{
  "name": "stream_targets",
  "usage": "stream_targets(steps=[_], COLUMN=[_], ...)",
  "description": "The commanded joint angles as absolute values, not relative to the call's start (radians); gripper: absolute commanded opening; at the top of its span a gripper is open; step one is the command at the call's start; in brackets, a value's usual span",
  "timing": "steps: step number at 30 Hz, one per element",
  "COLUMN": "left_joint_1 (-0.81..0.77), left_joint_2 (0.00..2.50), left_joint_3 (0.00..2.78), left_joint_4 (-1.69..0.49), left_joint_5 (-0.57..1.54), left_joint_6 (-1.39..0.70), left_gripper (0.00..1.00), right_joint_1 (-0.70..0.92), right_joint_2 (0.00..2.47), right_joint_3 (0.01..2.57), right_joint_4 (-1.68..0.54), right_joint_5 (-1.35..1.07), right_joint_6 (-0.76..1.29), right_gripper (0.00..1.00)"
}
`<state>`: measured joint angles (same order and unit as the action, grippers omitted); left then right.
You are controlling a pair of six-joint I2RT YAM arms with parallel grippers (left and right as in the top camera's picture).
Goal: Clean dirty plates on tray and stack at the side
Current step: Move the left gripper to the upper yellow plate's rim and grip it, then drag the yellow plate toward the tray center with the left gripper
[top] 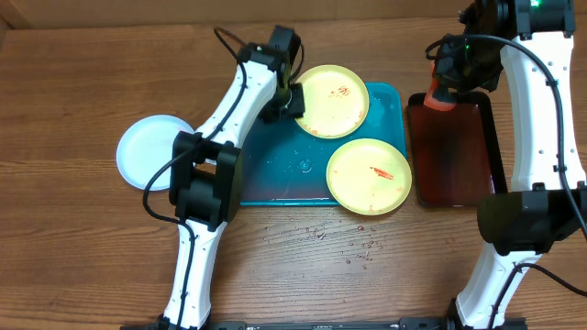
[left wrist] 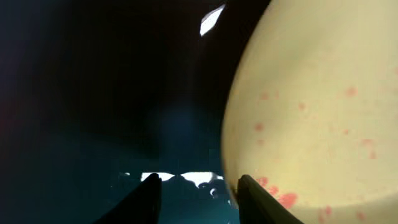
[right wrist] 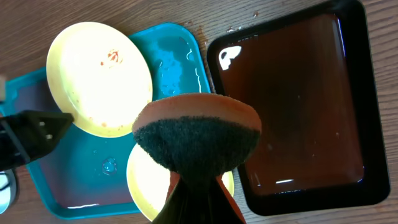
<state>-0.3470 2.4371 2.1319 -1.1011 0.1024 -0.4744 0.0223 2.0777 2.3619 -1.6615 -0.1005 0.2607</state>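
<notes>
Two yellow-green plates with red smears lie on the turquoise tray (top: 275, 174): one at the back (top: 335, 99), one at the front right (top: 369, 176). A pale blue-white plate (top: 151, 151) lies on the table left of the tray. My left gripper (top: 289, 96) is open at the back plate's left rim. In the left wrist view its fingers (left wrist: 198, 186) straddle that rim (left wrist: 311, 112). My right gripper (top: 440, 92) is shut on an orange sponge with a dark scouring face (right wrist: 196, 137), held above the dark tray's back left corner.
A dark red-black tray (top: 454, 151) holding liquid stands right of the turquoise tray and shows in the right wrist view (right wrist: 292, 106). Water drops lie on the wood in front of the tray (top: 353, 247). The turquoise tray is wet (right wrist: 168, 56).
</notes>
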Motion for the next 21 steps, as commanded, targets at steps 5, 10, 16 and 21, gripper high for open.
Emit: stream_targets(steps=[5, 10, 16, 21], left_joint_1=[-0.354, -0.35, -0.295, -0.213], left_joint_2=[2.415, 2.415, 2.411, 2.412], left_joint_3=[2.032, 2.03, 2.065, 2.094], left_joint_4=[-1.003, -0.99, -1.089, -1.251], left_joint_5=[0.157, 0.147, 0.201, 0.212], left_joint_6=[-0.582, -0.575, -0.421, -0.284], left_gripper=[0.25, 0.04, 0.04, 0.04], right_joint_1=[0.029, 0.029, 0.035, 0.072], right_joint_2=[2.071, 2.071, 2.071, 2.086], right_joint_3=[2.375, 2.375, 2.375, 2.375], right_joint_4=[-1.658, -1.66, -1.658, -1.636], right_joint_5=[-0.105, -0.106, -0.106, -0.107], right_joint_6=[0.253, 0.254, 0.253, 0.253], right_gripper=[0.04, 0.04, 0.04, 0.04])
